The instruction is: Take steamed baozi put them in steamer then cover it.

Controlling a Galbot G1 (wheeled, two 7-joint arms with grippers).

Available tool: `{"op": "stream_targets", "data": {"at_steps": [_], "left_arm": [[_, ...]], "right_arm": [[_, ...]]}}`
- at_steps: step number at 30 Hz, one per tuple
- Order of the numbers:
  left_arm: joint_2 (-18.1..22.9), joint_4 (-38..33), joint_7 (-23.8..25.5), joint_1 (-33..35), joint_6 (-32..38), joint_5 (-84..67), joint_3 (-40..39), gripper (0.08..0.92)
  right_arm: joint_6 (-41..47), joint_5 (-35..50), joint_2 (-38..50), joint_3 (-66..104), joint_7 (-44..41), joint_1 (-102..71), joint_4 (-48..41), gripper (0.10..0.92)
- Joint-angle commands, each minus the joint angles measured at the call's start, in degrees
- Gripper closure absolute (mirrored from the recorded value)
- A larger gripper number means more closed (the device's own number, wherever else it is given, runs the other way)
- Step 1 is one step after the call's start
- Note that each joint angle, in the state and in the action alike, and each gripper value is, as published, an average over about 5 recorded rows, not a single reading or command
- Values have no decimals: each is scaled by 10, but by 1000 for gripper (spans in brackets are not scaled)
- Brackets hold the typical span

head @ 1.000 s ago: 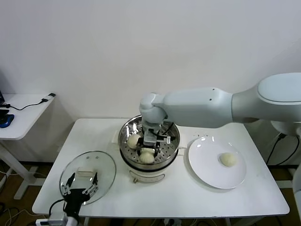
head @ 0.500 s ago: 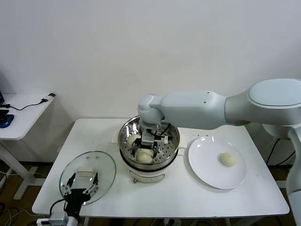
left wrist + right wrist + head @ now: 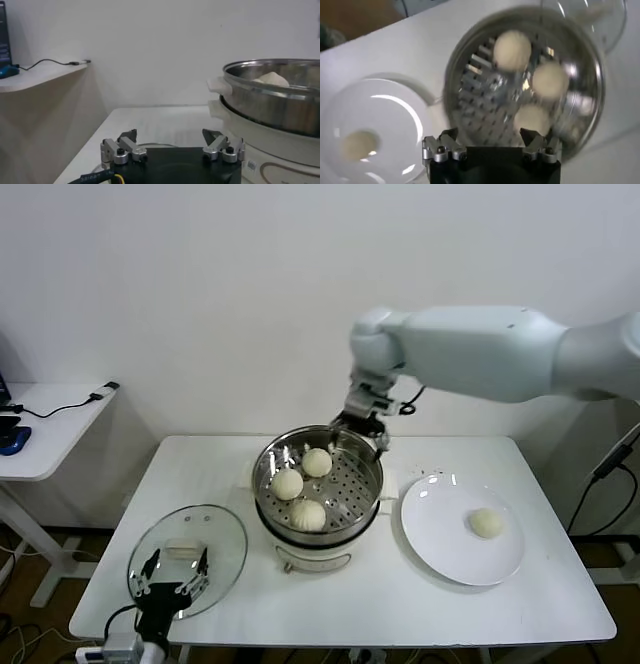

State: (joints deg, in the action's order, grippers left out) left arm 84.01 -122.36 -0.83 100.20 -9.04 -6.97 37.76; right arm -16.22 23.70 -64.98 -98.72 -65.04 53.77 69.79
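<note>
Head view, item: my right gripper (image 3: 362, 424), jaws spread and empty, hangs above the steamer (image 3: 318, 485) rim, three steamed baozi (image 3: 304, 486) below it, the fourth baozi (image 3: 486, 523) plated beyond; left gripper (image 3: 172, 578) parked open.

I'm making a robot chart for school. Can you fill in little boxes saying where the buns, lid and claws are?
buns in steamer: three baozi
bun left: one baozi on the white plate
glass lid: off, flat on the table, left of the steamer
right claw: open, empty, above the steamer's back rim
left claw: open, over the lid
</note>
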Motion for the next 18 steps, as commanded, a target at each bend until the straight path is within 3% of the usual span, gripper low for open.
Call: {"op": "stream_targets", "data": {"at_steps": [1,8,18], "left_arm": [[0,4,0,-3,0,-1,1,177],[-3,7,1,-1,-1,-2,5,177],[-1,8,1,0,-3,-2,10,177]], "right_arm": [[155,74,200,-98,-11,27,-1,203],[212,-11,281,-26,23,-118,-9,203],[246,-79,283,111,55,-284,-58,203]]}}
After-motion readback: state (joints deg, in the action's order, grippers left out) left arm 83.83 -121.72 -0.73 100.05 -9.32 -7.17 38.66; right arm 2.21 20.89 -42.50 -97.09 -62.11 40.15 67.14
